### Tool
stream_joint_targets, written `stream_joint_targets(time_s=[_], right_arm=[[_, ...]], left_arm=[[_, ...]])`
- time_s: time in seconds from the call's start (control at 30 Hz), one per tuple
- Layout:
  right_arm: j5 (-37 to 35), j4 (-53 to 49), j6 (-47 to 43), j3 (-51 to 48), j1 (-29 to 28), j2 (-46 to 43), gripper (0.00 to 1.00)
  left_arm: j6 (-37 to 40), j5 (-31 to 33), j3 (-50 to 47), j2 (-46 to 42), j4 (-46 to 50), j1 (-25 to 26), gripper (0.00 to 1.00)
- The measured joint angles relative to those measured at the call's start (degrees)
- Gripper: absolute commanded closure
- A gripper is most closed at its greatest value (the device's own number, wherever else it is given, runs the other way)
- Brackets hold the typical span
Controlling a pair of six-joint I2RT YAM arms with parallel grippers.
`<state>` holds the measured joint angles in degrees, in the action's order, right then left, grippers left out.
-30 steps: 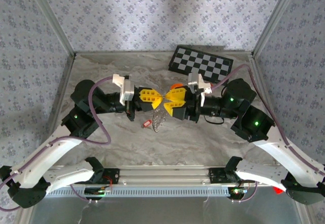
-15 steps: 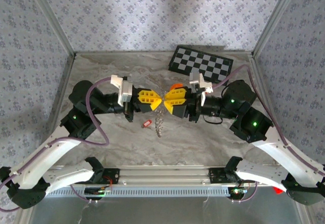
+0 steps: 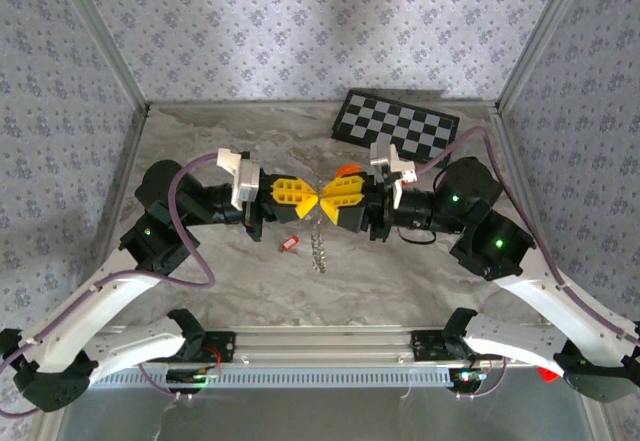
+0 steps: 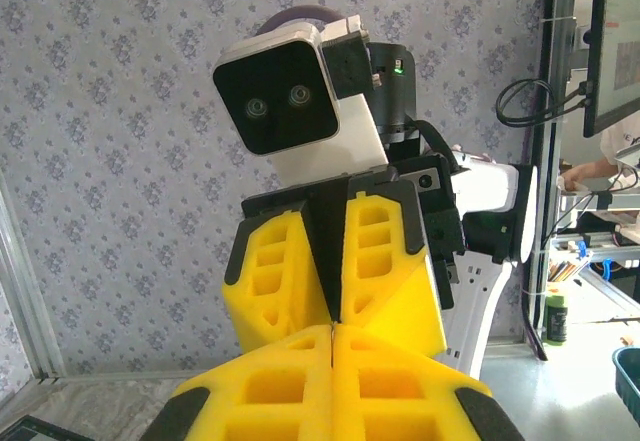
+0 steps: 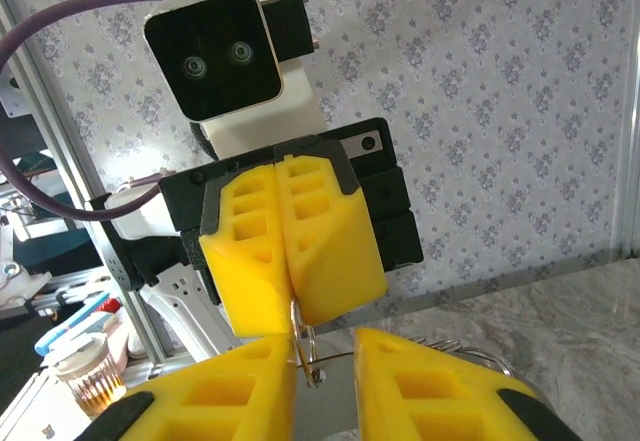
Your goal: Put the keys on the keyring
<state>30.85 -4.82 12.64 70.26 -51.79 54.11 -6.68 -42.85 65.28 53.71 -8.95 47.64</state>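
Fingers of the left gripper pinched the dangling thin silvery beaded-chain keyring. The right gripper did not yet hold it.

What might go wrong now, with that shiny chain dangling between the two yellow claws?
1. The left gripper pinches the keyring just at its fingertips, so it may slip and drop onto the table.
2. The right gripper has its fingers apart around the ring's thin wire; closing could miss or tug it loose.
3. The key lies on the table, held by neither gripper, so the hanging keyring might knock it away.
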Motion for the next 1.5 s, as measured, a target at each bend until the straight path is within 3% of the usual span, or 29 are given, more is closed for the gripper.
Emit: stream_joint_targets(time_s=[0.17, 0.33, 0.5, 0.63, 1.03, 1.5], right_arm=[[0.2, 0.1, -0.1, 0.0, -0.2, 0.2, 0.99], [-0.1, -0.5, -1.1, 0.0, -0.3, -0.1, 1.00], [-2.1, -8.0, -4.2, 2.3, -0.3, 0.5, 1.00], [-4.2, -17.2, -9.0, 8.9, -0.3, 2.4, 1.00], [-9.8, -40.7, -25.9, 25.2, -0.5, 11.1, 1.00], [-11.1, -52.2, -34.0, 30.4, -2.1, 16.1, 1.00]], left_arm=[[0.0, 0.4, 0.0, 0.0, 0.2, 0.0, 1.00], [0.2, 0.9, 0.0, 0.0, 0.9, 0.0, 1.00], [3.0, 5.0, 1.5, -0.1, 9.4, 0.0, 0.75], [5.2, 8.3, 4.7, -0.2, 17.7, 0.0, 0.68], [10.7, 9.8, 9.0, -2.7, 37.5, 0.0, 0.63], [15.1, 11.2, 10.1, 1.6, 40.4, 0.0, 0.63]])
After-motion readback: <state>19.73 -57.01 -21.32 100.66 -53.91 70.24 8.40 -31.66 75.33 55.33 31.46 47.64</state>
